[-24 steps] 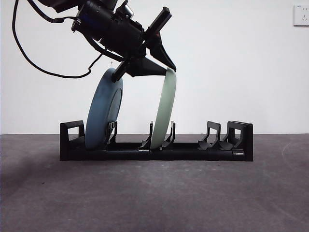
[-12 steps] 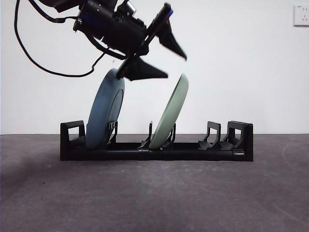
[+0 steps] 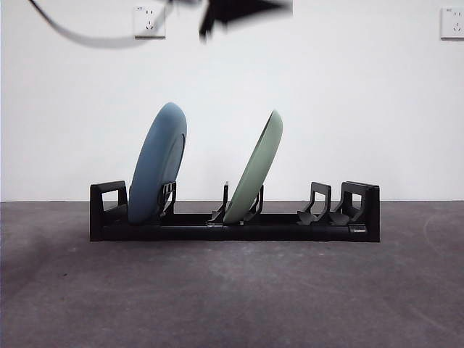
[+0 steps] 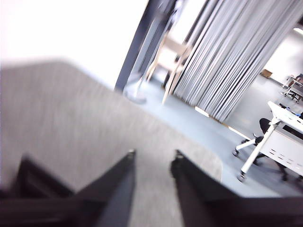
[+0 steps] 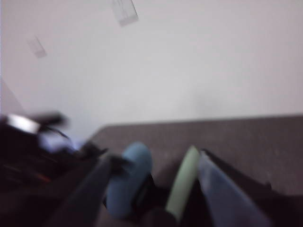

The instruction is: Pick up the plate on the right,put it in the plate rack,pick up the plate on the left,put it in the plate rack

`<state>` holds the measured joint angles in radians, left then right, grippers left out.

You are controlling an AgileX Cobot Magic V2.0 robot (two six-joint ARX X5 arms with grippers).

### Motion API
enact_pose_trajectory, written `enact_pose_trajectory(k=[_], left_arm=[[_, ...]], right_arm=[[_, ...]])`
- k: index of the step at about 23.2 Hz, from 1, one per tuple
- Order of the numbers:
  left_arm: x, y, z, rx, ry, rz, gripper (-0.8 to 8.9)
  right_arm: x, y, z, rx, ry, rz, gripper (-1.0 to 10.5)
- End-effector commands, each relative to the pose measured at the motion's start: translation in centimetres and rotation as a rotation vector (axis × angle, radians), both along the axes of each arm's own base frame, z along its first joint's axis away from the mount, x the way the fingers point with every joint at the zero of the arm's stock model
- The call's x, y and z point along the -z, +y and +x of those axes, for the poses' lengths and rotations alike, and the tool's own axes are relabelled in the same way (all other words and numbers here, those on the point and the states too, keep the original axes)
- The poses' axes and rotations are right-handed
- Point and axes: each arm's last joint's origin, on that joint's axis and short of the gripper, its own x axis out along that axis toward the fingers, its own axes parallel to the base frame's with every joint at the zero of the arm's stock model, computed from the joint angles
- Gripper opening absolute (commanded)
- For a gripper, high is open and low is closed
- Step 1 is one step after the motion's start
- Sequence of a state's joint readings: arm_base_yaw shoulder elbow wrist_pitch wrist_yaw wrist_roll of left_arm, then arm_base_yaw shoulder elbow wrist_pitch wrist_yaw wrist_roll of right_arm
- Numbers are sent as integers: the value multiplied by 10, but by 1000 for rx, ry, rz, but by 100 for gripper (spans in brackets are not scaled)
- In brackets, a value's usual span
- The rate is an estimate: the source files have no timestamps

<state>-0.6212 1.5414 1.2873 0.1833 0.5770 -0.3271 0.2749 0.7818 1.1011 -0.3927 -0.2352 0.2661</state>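
Observation:
The long black plate rack (image 3: 290, 228) stands across the table. A blue plate (image 3: 158, 163) leans in its left slots and a pale green plate (image 3: 255, 170) leans in its middle slots, both tilted to the right. My left gripper (image 3: 250, 9) is a dark blur at the top edge, high above the plates. In the left wrist view, the left gripper (image 4: 152, 155) is open and holds nothing. My right gripper (image 5: 156, 158) is open and held back. Past its jaws I see the blue plate (image 5: 132, 179) and the green plate (image 5: 183, 182).
The rack's two right-hand slot pairs (image 3: 322, 206) are bare. The dark grey table (image 3: 232, 297) stretches in front of the rack. A white wall with two outlets (image 3: 148, 22) (image 3: 452, 23) stands behind. The left wrist view shows the table's rounded edge (image 4: 213, 165), with open room beyond.
The left gripper opened and let go of the green plate, which tipped to lean right in the rack. The arm then rose quickly to the top edge of the front view.

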Motion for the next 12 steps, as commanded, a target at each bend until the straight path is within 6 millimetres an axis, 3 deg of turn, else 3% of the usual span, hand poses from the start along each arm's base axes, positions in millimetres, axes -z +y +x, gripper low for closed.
enact_pose_trajectory(k=[1, 6, 12], left_arm=[[-26, 14, -22, -40, -164, 32, -8], [-54, 48, -62, -351, -328, 260, -8], [-59, 89, -93, -556, -242, 435, -8]], right_arm=[[8, 2, 8, -6, 53, -56, -11], [22, 4, 16, -9, 152, -152, -11], [33, -1, 14, 141, 203, -283, -11]])
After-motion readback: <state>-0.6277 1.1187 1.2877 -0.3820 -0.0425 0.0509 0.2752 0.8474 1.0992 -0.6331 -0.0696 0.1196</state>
